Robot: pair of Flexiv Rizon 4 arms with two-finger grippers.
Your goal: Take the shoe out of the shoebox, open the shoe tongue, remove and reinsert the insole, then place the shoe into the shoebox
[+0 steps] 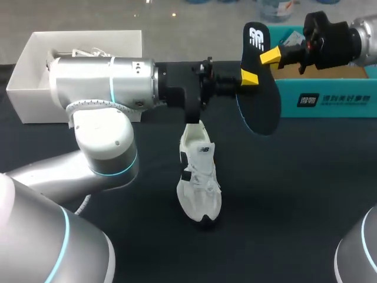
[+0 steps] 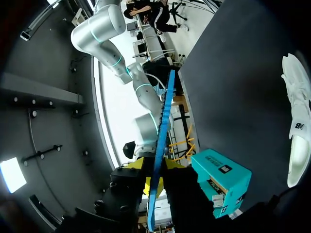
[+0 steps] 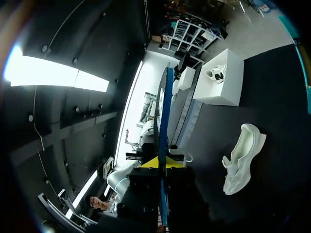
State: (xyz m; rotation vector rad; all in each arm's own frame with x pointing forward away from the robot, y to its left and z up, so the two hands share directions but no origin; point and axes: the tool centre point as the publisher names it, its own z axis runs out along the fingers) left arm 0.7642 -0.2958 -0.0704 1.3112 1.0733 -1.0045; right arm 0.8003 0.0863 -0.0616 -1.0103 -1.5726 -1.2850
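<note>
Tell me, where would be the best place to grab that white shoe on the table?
Probably the heel collar of the white shoe, from straight above. It stands upright on its sole, opening facing up, so one of the jaws could slip inside and the other press the heel's outside. The right gripper holds the insole and the left gripper is closing on it.

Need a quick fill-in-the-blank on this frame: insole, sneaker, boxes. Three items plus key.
1. The dark insole is up in the air, clamped by the right gripper while the left gripper closes on it, so only ___ gripper holds it now.
2. The white sneaker lies on the ___, outside either box.
3. The open shoebox behind the left arm is ___; the teal box stands on the right arm's side.

Missing words: one; table; white
</note>
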